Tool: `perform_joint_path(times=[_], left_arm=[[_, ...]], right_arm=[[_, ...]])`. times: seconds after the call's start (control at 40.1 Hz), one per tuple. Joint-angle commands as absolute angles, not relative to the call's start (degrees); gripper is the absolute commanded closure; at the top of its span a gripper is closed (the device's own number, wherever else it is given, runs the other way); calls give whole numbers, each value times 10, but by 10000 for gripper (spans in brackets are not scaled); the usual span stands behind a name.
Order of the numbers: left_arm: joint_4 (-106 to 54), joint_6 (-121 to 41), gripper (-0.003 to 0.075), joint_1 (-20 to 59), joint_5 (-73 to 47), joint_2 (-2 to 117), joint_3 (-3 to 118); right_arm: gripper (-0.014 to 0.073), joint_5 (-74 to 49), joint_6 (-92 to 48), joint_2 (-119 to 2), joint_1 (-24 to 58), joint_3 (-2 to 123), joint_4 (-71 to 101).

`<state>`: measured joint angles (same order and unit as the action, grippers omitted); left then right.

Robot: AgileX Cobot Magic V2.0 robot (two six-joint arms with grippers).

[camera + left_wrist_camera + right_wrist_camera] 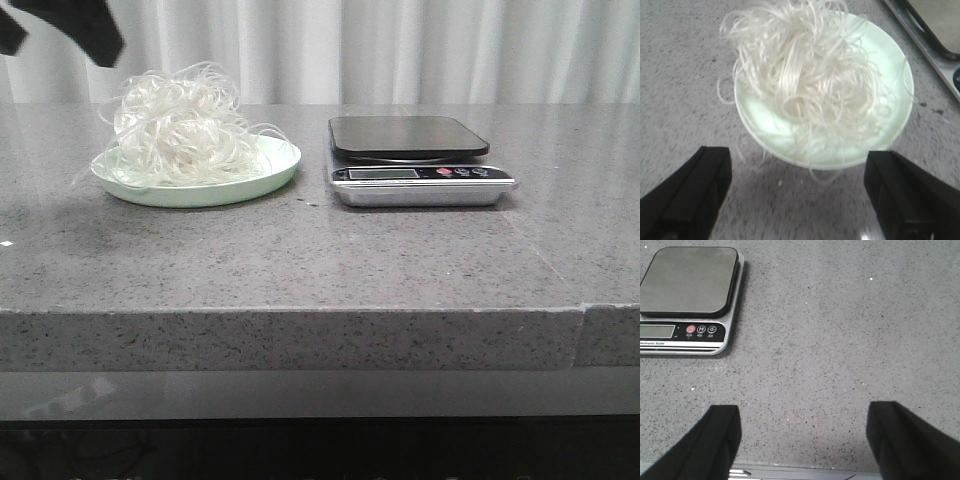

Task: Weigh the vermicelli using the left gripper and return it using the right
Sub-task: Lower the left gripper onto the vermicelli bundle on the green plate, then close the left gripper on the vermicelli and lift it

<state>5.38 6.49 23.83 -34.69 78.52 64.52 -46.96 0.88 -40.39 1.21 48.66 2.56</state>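
Observation:
The vermicelli (pixel 180 125) is a fluffy white tangle piled on a pale green plate (pixel 270 180) at the table's left. It also shows in the left wrist view (pixel 805 75), on the plate (pixel 890 55). My left gripper (pixel 797 190) is open and empty, hovering above and just short of the plate; in the front view only part of it (pixel 75 30) shows at the upper left. The scale (pixel 410 160), black top and silver base, stands right of the plate with nothing on it. My right gripper (pixel 802 440) is open and empty near the table's front edge, right of the scale (pixel 687 285).
The grey speckled table (pixel 320 260) has a front edge close to the right gripper (pixel 800 472). A white curtain (pixel 450 50) hangs behind the table. The scale's corner shows beside the plate in the left wrist view (pixel 935 45).

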Motion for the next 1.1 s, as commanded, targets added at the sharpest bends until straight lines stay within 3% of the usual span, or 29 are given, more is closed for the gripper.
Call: perform_joint_path(times=[0.0, 0.697, 0.797, 0.946, 1.071], left_arm=[[49, 66, 101, 243, -311, 812, 697], [68, 66, 111, 243, -349, 1004, 845], [76, 66, 194, 243, -366, 1011, 845], [84, 66, 395, 243, -376, 1013, 845], [84, 66, 515, 243, -375, 1013, 845]], right_arm=[[-34, -438, 4, -407, 10, 503, 27], [-34, -438, 4, -407, 10, 503, 27], [-34, -438, 4, -407, 10, 503, 27], [-34, -438, 4, -407, 10, 503, 27], [-34, -438, 4, -407, 10, 503, 27]])
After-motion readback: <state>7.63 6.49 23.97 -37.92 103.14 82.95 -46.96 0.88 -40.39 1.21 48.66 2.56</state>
